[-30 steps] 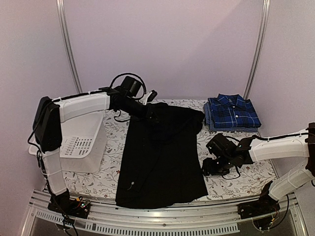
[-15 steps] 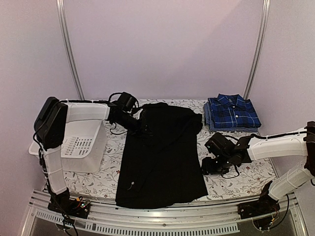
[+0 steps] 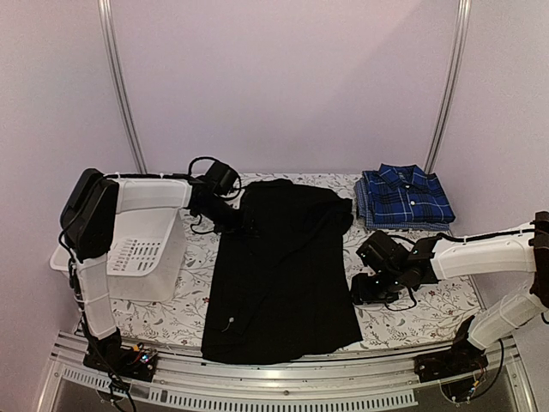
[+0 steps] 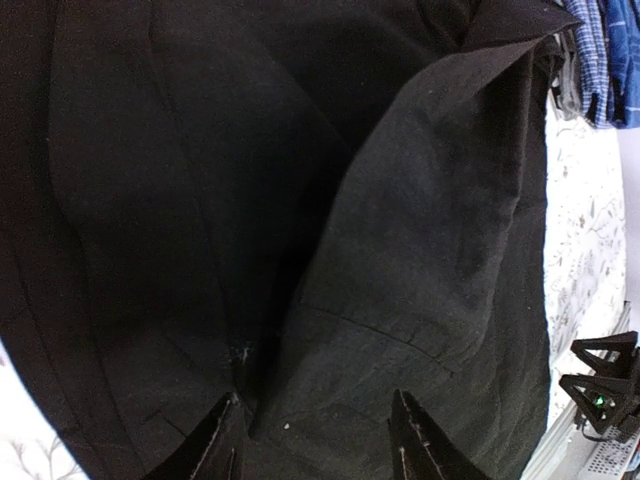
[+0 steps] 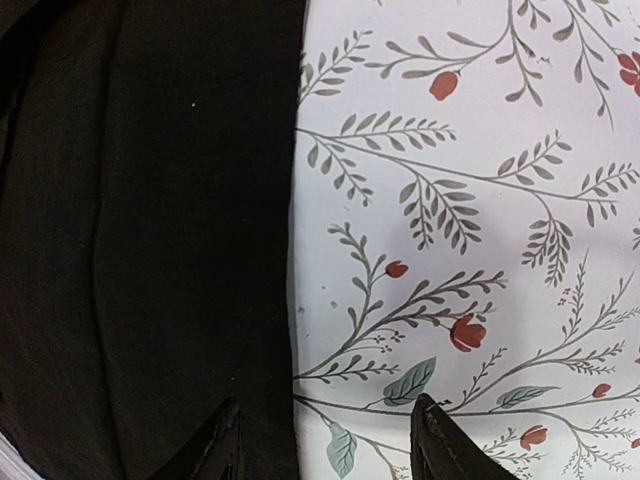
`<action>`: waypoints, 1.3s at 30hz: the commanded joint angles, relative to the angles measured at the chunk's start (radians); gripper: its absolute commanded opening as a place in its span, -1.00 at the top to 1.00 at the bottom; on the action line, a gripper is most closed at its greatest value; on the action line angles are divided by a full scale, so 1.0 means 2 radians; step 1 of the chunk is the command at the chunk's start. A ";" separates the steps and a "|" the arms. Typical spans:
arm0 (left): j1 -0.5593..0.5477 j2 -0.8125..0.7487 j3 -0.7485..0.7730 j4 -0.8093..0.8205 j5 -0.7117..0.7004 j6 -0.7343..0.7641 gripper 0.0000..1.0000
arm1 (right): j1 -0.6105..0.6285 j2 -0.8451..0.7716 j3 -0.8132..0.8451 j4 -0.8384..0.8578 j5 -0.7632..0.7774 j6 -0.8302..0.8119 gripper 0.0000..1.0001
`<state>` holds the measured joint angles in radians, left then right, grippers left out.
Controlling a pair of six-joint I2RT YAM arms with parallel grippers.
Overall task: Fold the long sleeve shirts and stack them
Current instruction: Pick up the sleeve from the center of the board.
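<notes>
Top view. The left arm, which a second ago held the upper left part of the black shirt (image 3: 279,283) raised, has come down and drawn back to the shirt's upper left edge, and the cloth now lies flat. The left fingers (image 3: 230,216) sit low at that edge. The black shirt is spread lengthwise down the middle of the flowered tabletop (image 3: 193,275), its hem at the near edge and its collar end toward the far wall. The plaid shirt (image 3: 403,197) lies folded at the far right corner, apart from the black one. A white slotted basket (image 3: 141,249) stands at the left edge, beneath the left arm. The right fingers (image 3: 360,290) hang low just beside the black shirt's right edge, roughly where they were.

Left wrist view. The left fingers (image 4: 222,440) stand spread, with nothing between them; black shirt (image 4: 200,200) fills nearly the whole field below, creased, one layer folded over another. A strip of tabletop (image 4: 580,230) and a corner of the plaid shirt (image 4: 610,50) show at the right.

Right wrist view. The right fingers (image 5: 440,445) are spread and hold nothing. The black shirt (image 5: 150,200) covers the left half; its straight edge runs between the two fingertips. Bare tabletop (image 5: 450,200) fills the right half.
</notes>
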<state>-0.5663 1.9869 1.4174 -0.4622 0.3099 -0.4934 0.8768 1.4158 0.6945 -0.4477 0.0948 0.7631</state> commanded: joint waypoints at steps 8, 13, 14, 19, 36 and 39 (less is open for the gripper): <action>-0.002 0.031 0.019 -0.006 -0.015 0.018 0.01 | 0.004 -0.008 -0.003 0.000 0.009 0.003 -0.11; -0.009 0.040 0.021 -0.007 -0.005 0.019 0.13 | 0.004 -0.012 -0.008 0.001 0.009 0.008 -0.11; -0.011 0.041 0.021 -0.007 -0.004 0.018 0.15 | 0.004 -0.012 -0.008 -0.001 0.009 0.008 -0.11; -0.017 0.040 0.019 -0.008 -0.003 0.018 0.58 | 0.017 -0.002 0.001 -0.009 0.014 0.014 -0.11; -0.020 0.018 0.051 -0.022 -0.001 0.022 1.00 | 0.145 0.034 0.028 -0.117 0.023 0.143 0.18; -0.020 0.016 0.060 -0.024 -0.004 0.023 1.00 | 0.162 0.041 0.026 -0.129 0.017 0.170 0.24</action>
<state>-0.5957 2.0613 1.4971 -0.4965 0.3050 -0.4622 1.1580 1.4937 0.7437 -0.6312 0.1493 0.9936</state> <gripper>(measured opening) 0.005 0.395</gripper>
